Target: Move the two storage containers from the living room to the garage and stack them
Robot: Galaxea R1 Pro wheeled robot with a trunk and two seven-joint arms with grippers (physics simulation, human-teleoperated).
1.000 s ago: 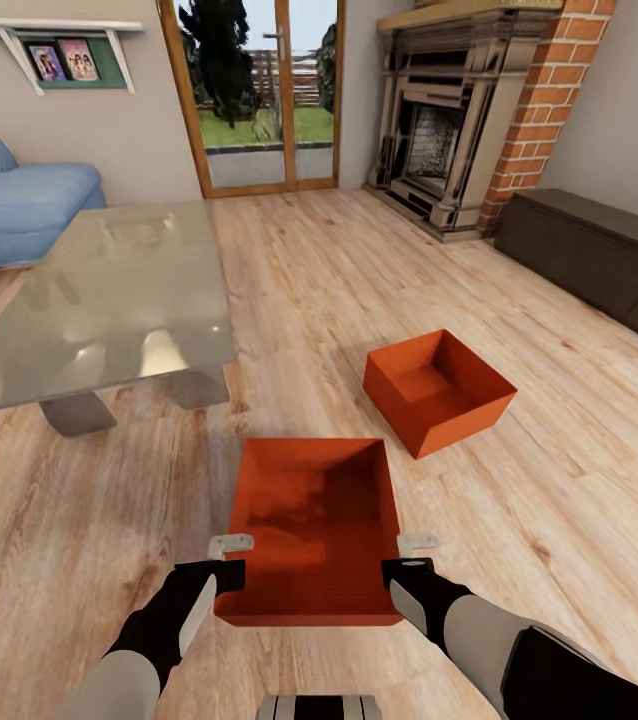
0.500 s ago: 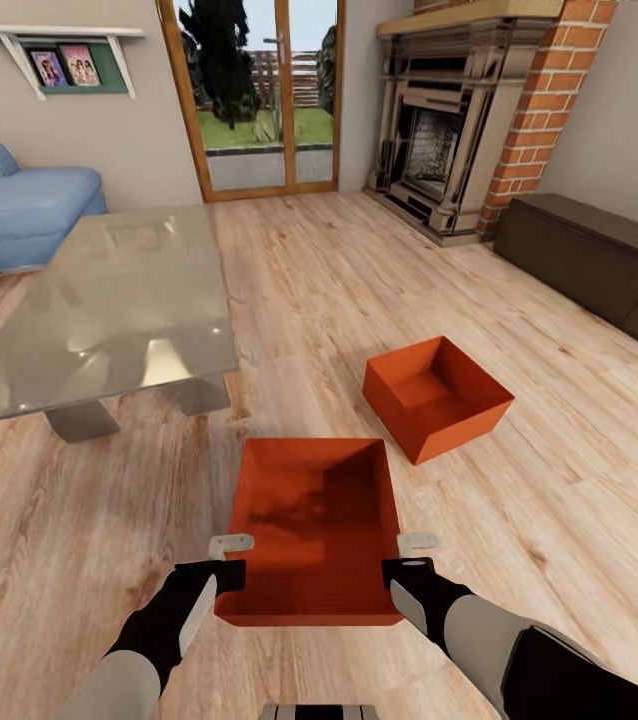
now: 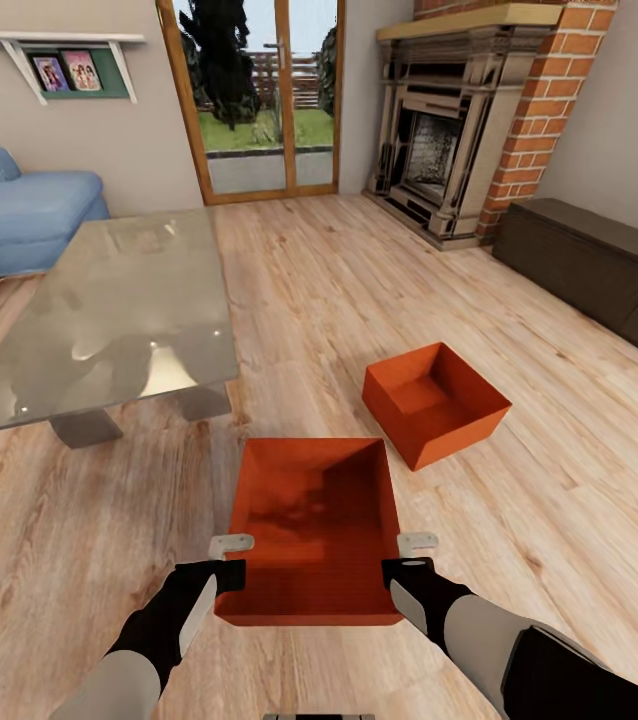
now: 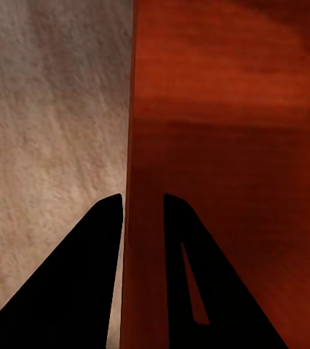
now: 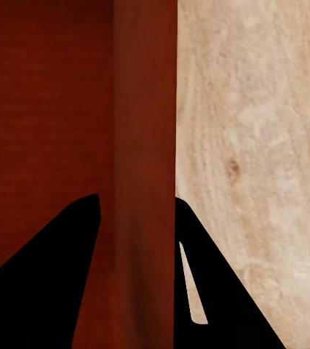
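Bright, even rendered daylight; soft glare on the glass table [image 3: 109, 320], wrist views blurred with black silhouettes.

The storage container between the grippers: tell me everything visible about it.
The held storage container is an orange-red, open-topped rectangular bin with finely ribbed walls, empty and level. The left gripper clamps its left wall, the right gripper its right wall, one finger inside and one outside. Light wood plank floor lies below.

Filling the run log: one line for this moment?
place: living room | left claw, right claw: clamp held orange-red ribbed bin walls | second bin: wood floor
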